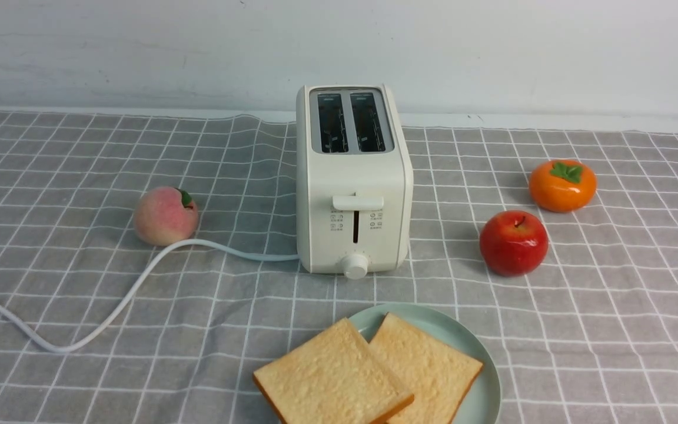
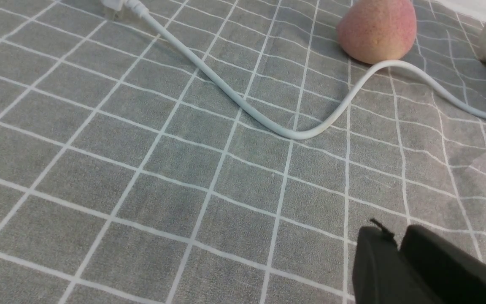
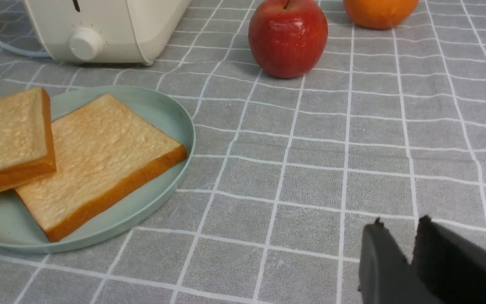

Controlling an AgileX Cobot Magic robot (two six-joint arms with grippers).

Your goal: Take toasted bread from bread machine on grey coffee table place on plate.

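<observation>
Low centre of the front view: plate [image 1: 480, 377] on the grey checked desk [image 1: 610, 330], both slices of toasted bread [image 1: 427, 368] lying flat on it. The slice nearer frame left overlaps the other and sticks out past the plate rim. Bread machine [image 1: 354, 176] stands just behind, mid-frame, both slots empty. White cord [image 1: 133, 288] trails to frame left past a peach [image 1: 165, 216]. Red apple [image 1: 514, 242] and orange persimmon [image 1: 562, 185] sit at right. Left end effector [image 2: 399, 249] is over bare cloth, fingers apparently pressed close; can't tell if fully closed. Right end effector [image 3: 399, 236] has tips slightly parted, holding nothing.
</observation>
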